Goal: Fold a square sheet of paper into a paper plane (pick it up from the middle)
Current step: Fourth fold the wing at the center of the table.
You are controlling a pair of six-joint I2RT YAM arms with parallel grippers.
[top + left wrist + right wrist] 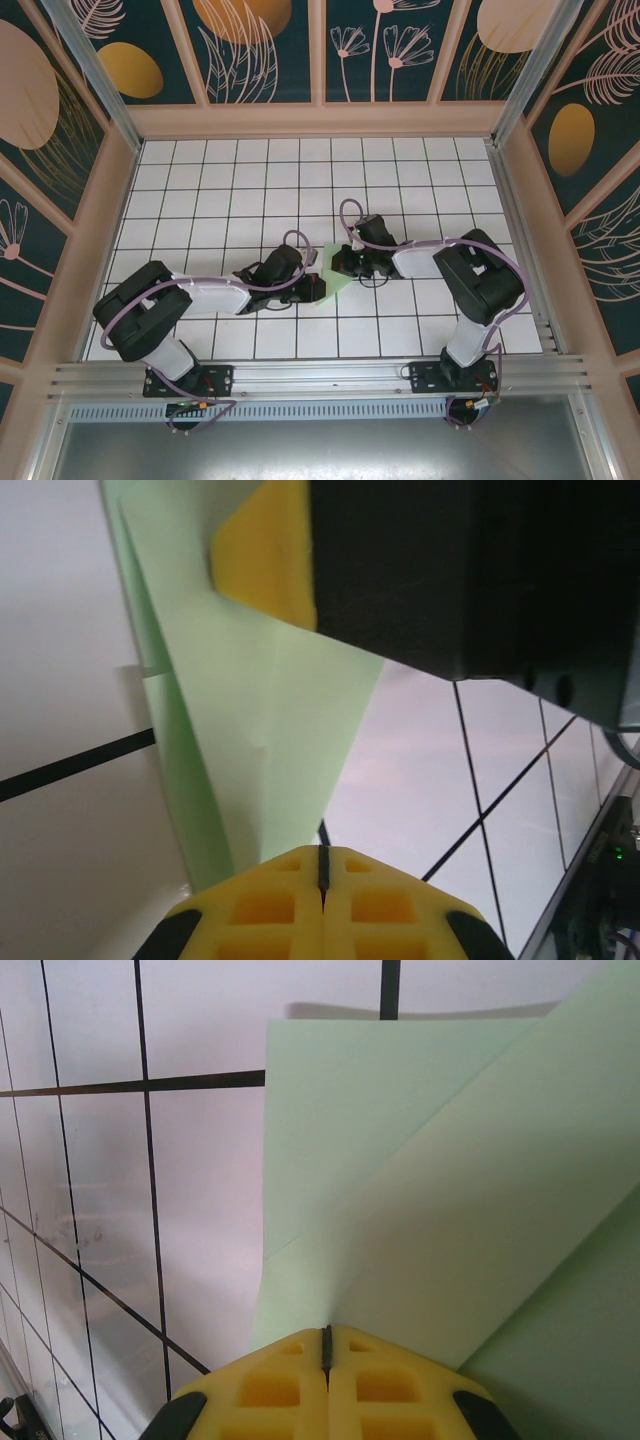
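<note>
The square sheet of paper [338,284] is pale mint green and lies partly folded on the white grid table, squeezed between my two grippers. In the left wrist view the paper [270,730] narrows toward my left gripper [322,852], whose yellow jaws are shut with their tips at its edge. The yellow fingers [265,560] of the right gripper pinch the paper's far part. In the right wrist view a diagonal flap of the paper [420,1160] runs up from my shut right gripper [326,1330]. From above, the left gripper [312,287] and right gripper [338,265] almost touch.
The table [220,190] is a white tiled surface with black grid lines, boxed in by wooden rails and patterned walls [320,50]. An aluminium rail [320,375] crosses the near edge, carrying both arm bases. Purple cables loop over both arms.
</note>
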